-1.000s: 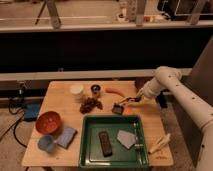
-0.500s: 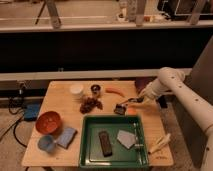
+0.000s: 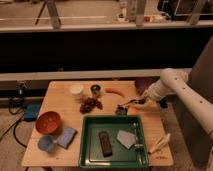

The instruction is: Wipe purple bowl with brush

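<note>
The purple bowl (image 3: 145, 84) sits at the table's far right edge, partly hidden behind my arm. My gripper holds the brush (image 3: 123, 108) just behind the green tray's far rim. Its dark head points left and its thin handle runs right towards my gripper (image 3: 142, 102). The gripper comes in from the right and sits at the handle's end, low over the table, between the brush and the purple bowl. A small orange piece (image 3: 135, 109) lies beside the handle.
The green tray (image 3: 90, 150) holds a dark brown block (image 3: 105, 143) and a grey piece (image 3: 125, 138). An orange bowl (image 3: 48, 122), light-blue cup (image 3: 46, 144) and blue sponge (image 3: 67, 136) stand left. A white cup (image 3: 76, 90), dark cup (image 3: 95, 89), carrot (image 3: 116, 91) and brown cluster (image 3: 90, 105) lie behind. A cream object (image 3: 160, 144) lies at the front right.
My arm has shifted slightly to the right near the brush handle. The brush has moved with it, and the bowl has stayed in place.
</note>
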`<state>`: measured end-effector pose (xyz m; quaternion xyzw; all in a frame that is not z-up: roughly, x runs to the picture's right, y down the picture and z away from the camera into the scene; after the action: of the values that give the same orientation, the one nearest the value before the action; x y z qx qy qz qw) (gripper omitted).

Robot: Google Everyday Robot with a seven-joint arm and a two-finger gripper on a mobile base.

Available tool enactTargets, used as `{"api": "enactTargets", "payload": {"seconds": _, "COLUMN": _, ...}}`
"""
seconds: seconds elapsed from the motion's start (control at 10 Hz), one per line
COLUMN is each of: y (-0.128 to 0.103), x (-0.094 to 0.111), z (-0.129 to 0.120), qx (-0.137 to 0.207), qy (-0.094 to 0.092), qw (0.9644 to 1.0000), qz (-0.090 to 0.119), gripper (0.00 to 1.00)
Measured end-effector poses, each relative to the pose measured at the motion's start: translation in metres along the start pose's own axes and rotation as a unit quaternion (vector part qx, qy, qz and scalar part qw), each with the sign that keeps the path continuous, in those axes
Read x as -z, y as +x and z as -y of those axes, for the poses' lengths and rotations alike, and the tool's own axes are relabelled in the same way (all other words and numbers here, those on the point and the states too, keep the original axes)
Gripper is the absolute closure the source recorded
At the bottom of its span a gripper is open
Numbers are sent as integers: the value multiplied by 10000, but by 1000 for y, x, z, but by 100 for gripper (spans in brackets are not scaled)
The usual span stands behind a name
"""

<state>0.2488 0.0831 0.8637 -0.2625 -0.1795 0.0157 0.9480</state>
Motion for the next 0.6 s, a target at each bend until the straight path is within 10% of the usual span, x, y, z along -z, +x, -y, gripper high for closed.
{"api": "enactTargets", "payload": {"seconds": 0.6, "y": -11, "x": 20, "z": 13, "qx": -122, "qy": 207, "qw": 9987, "qz": 444, "gripper": 100}}
